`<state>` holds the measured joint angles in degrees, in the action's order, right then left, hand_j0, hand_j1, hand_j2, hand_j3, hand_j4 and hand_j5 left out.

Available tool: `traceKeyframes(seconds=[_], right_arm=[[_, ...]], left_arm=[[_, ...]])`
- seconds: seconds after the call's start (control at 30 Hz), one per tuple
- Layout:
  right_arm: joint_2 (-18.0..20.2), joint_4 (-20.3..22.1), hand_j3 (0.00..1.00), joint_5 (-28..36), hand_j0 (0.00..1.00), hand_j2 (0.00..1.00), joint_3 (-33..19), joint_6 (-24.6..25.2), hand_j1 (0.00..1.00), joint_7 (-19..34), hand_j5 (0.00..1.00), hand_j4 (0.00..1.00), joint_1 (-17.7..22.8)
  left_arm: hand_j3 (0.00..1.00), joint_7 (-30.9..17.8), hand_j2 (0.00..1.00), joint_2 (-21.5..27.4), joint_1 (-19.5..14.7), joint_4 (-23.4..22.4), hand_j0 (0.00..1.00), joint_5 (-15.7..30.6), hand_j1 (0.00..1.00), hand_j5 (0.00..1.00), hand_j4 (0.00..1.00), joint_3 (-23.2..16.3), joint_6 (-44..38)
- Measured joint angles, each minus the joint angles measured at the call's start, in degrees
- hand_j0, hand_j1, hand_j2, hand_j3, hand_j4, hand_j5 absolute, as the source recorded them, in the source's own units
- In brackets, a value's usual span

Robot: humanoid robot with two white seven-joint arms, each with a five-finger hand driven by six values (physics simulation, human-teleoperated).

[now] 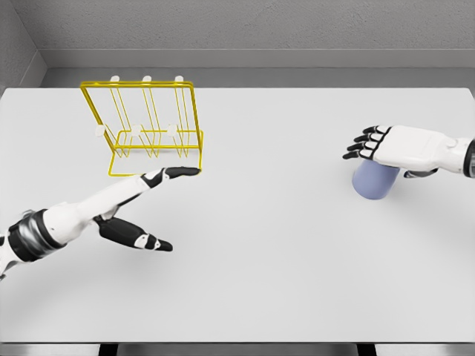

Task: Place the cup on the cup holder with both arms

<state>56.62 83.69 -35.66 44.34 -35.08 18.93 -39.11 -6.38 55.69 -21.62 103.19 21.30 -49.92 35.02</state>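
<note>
A lavender-blue cup stands on the white table at the right. My right hand lies over its top, palm down with the fingers stretched out flat to the left and not wrapped around the cup. The yellow wire cup holder with white-tipped pegs stands at the far left of the table. My left hand is open beside it. Its straight fingers reach the holder's front right corner, and the thumb points down and away.
A strip of grey floor lies between the table's far edge and a grey wall behind the holder. A wide stretch of bare table lies between the two hands.
</note>
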Motion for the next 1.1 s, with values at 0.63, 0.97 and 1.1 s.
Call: traceKeyframes(seconds=[0.63, 0.97, 1.1], right_arm=[[0.0, 0.1, 0.74, -2.1, 0.74, 0.74, 1.0, 0.3, 0.74, -0.3, 0.74, 0.74, 0.1], [0.0, 0.1, 0.61, -2.5, 0.61, 0.61, 0.9, 0.3, 0.61, -0.5, 0.61, 0.61, 0.1], [0.0, 0.1, 0.57, -2.9, 0.57, 0.57, 1.0, 0.2, 0.57, -0.4, 0.57, 0.57, -0.1]], left_arm=[[1.00, -1.0, 1.00, 3.9, -2.5, 0.0, 1.00, 16.4, 1.00, 1.00, 1.00, -5.5, -6.1], [1.00, -1.1, 1.00, 4.3, -3.7, 0.0, 1.00, 18.3, 1.00, 1.00, 1.00, -5.9, -15.5], [1.00, -1.4, 1.00, 3.9, -3.7, 0.0, 1.00, 19.1, 1.00, 1.00, 1.00, -6.0, -16.7]])
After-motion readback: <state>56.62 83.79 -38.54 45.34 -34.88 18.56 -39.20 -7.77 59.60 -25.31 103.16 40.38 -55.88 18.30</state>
